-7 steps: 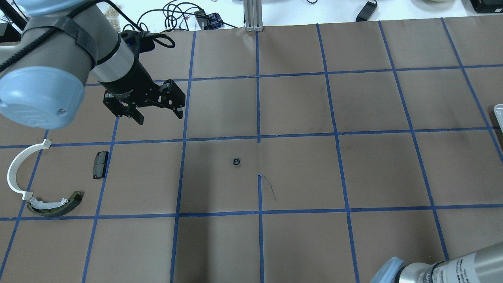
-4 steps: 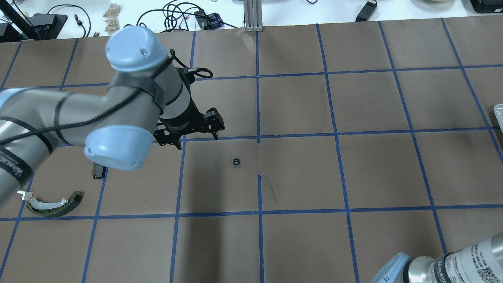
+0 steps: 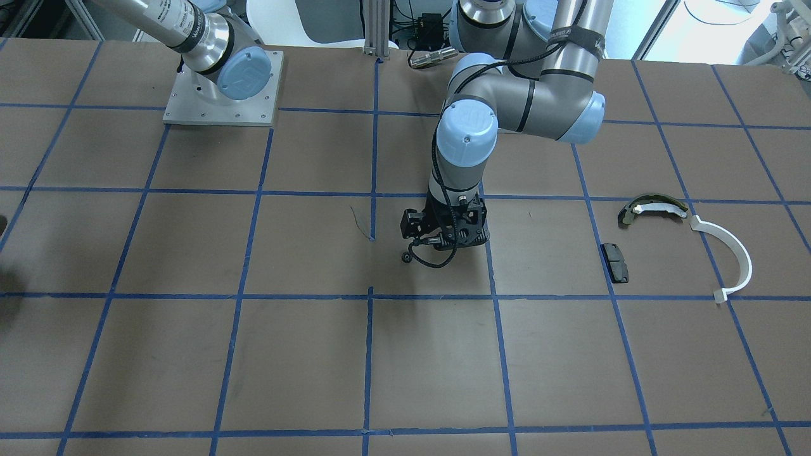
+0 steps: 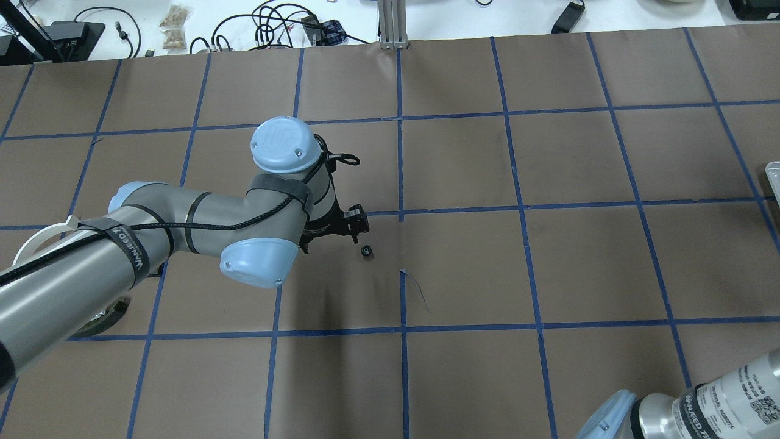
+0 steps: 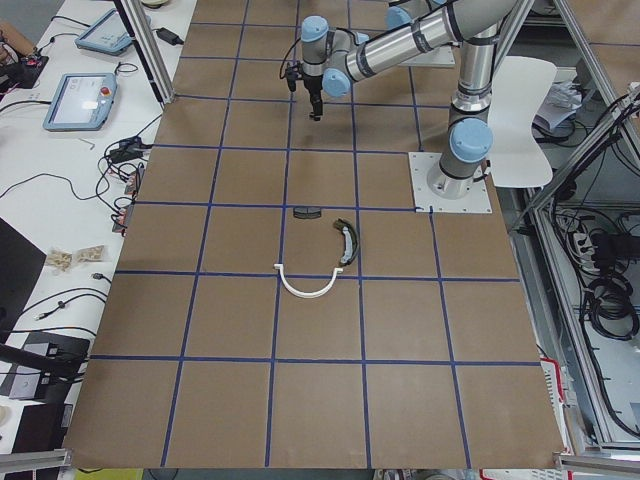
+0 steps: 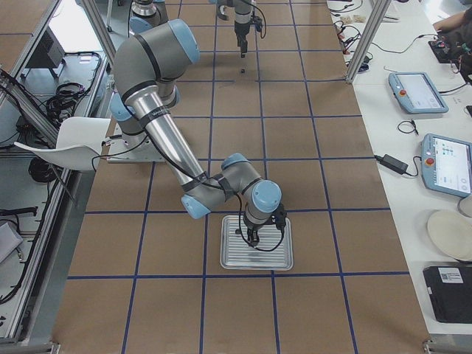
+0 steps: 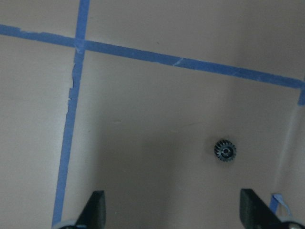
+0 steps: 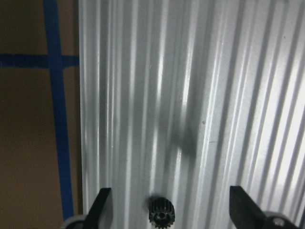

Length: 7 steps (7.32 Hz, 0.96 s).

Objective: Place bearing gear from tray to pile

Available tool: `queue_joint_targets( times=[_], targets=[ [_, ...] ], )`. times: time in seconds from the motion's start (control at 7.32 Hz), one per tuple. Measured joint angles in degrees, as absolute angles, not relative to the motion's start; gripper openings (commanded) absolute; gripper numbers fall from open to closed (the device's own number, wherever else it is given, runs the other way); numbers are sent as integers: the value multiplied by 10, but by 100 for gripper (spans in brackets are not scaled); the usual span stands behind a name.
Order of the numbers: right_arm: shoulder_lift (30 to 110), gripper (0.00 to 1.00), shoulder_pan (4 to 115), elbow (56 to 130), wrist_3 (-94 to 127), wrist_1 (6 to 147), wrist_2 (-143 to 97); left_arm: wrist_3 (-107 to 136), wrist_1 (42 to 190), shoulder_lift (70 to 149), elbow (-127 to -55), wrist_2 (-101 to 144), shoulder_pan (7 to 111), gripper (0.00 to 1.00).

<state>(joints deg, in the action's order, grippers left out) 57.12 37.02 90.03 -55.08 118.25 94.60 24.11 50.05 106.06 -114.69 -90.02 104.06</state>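
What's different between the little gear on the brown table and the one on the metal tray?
The table gear lies on the plain brown table; the tray gear lies on a ribbed silver tray. The table gear sits beyond the left tool's open fingertips; the tray gear shows between the right tool's open fingertips. Both are small, dark, toothed and ungripped.
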Motion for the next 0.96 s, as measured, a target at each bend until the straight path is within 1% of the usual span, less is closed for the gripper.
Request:
queue_joint_targets(
  times=[0.14, 0.27, 0.55, 0.68, 0.82, 0.96],
  targets=[
    [566, 78, 370, 902, -549, 1182, 950, 253, 468, 1084, -1147, -899, 1051, 100],
    [563, 75, 370, 903, -549, 1180, 959, 268, 443, 1101, -1147, -896, 1060, 100],
    [560, 71, 370, 903, -549, 1173, 984, 284, 407, 1119, -1148, -895, 1079, 100],
    [560, 70, 370, 903, -549, 1165, 988, 286, 397, 1125, -1148, -895, 1084, 100],
    [560, 67, 370, 903, -549, 1161, 990, 286, 393, 1128, -1148, -896, 1086, 91],
    [559, 59, 370, 904, -549, 1158, 990, 286, 392, 1131, -1148, -895, 1087, 57]
  ],
)
